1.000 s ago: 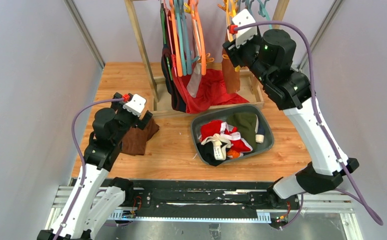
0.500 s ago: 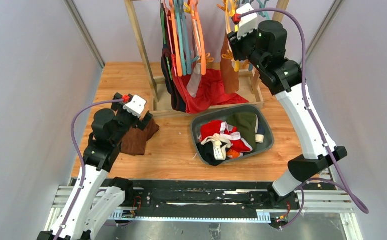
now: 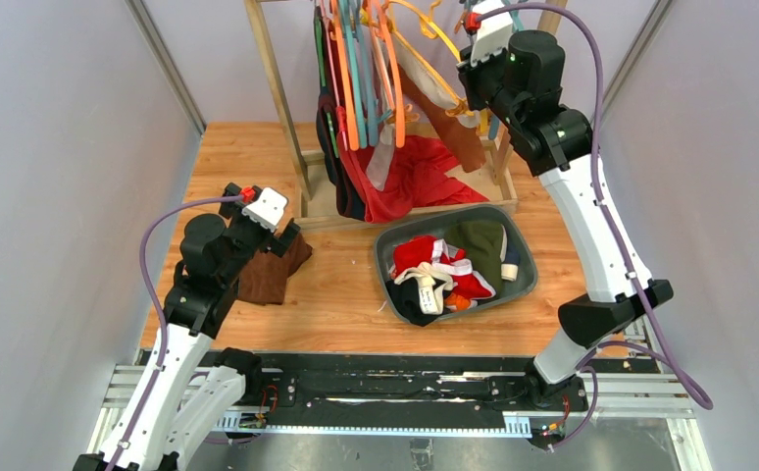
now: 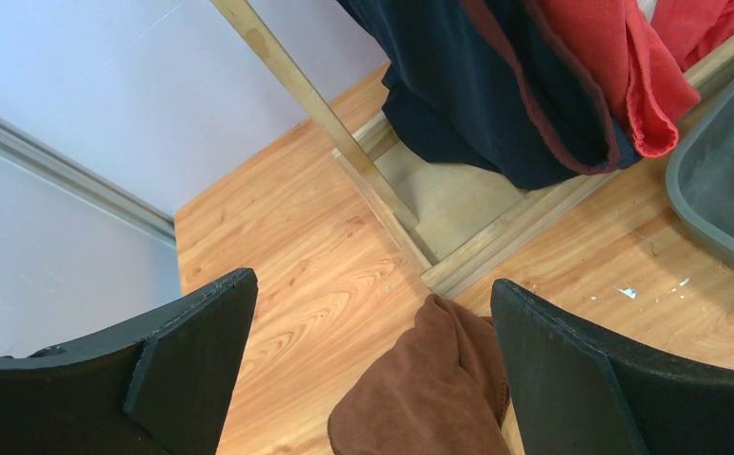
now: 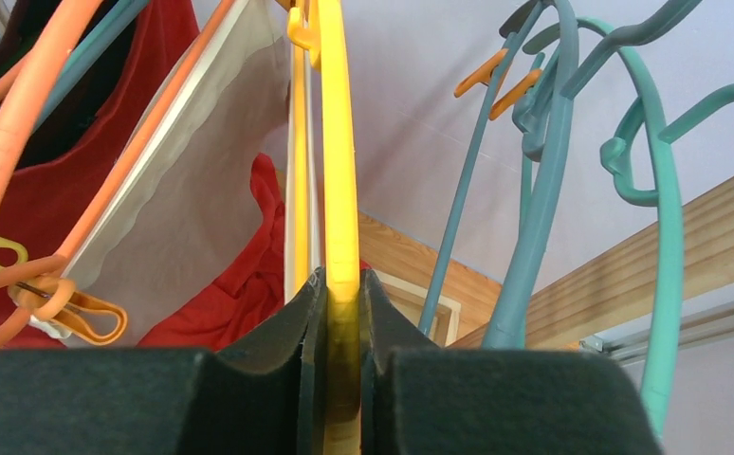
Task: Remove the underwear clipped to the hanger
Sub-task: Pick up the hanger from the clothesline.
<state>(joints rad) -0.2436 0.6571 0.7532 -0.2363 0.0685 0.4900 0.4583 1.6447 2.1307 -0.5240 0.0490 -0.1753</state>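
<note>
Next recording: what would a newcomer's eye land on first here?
The right claw, high at the rack, is shut on a tilted yellow hanger carrying brown underwear. Below it a grey bin holds red, black and white garments; the left claw hangs open over a brown cloth.

No words, brands or numbers are legible anywhere. The small white tag [image 3: 428, 291] in the grey plastic bin [image 3: 454, 212] carries marks too small to read.
</note>
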